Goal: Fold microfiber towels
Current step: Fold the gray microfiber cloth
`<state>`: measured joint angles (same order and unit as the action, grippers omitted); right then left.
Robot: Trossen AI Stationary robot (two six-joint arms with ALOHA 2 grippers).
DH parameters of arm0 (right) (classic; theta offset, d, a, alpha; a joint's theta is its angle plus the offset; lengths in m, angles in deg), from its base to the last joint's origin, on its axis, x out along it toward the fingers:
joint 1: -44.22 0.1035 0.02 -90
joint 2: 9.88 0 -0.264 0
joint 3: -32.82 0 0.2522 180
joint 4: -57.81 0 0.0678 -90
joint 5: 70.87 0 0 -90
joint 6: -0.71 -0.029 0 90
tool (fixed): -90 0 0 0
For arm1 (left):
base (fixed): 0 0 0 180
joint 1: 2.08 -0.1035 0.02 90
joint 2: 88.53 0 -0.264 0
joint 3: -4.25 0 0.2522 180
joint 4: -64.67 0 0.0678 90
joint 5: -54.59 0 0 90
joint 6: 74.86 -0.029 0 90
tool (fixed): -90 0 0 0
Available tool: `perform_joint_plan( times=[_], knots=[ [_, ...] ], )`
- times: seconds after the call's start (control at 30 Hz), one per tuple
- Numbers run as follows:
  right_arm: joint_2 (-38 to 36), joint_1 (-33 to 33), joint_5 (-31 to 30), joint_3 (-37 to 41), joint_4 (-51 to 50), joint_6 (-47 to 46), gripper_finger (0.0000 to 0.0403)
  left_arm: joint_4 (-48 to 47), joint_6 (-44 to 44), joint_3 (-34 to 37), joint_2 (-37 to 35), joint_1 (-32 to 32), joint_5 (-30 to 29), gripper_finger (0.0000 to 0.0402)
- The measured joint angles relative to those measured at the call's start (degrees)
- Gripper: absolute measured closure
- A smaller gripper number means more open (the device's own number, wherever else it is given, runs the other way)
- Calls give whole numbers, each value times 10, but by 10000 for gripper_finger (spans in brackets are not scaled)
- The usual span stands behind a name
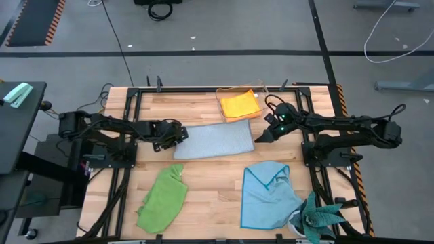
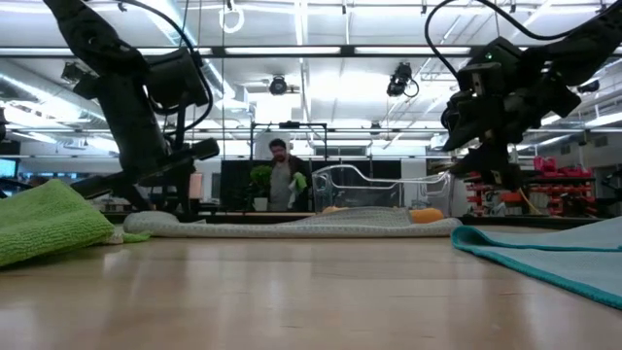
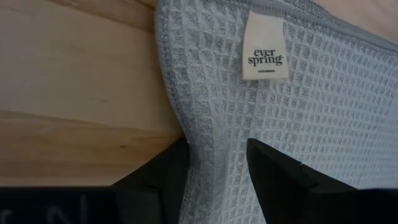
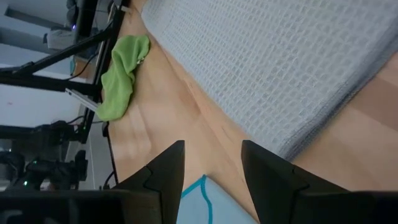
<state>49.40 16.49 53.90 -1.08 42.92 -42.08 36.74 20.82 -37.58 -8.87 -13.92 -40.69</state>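
Left claw (image 1: 178,133) sits at the grey towel's (image 1: 215,140) left edge, fingers apart astride the hem, not yet clamped; risk: it pinches one layer or slips off the thin weave. Green towel (image 1: 163,198) lies crumpled on the near counter (image 1: 203,190). Right claw (image 1: 261,137), fingers apart, hovers off the grey towel's right edge; orange-yellow towel (image 1: 240,106) and blue towel (image 1: 268,195) crowd it.
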Motion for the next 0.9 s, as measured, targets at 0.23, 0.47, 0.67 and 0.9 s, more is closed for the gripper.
perform_joint_plan(
  times=[0.23, 0.47, 0.67, 0.9],
  knots=[
    [0, 23, -7, 0, 0, 1, 237, -7, 2, 1, 1, 0, 1, 294],
    [0, 28, -13, 0, 0, 3, 237, -5, -6, 2, 1, 0, -5, 384],
    [0, 28, -13, 0, 0, 3, 238, 8, -46, 1, 2, 2, -15, 375],
    [0, 28, -14, 0, 0, -1, 238, 11, -83, -19, -15, 21, -74, 389]
  ],
)
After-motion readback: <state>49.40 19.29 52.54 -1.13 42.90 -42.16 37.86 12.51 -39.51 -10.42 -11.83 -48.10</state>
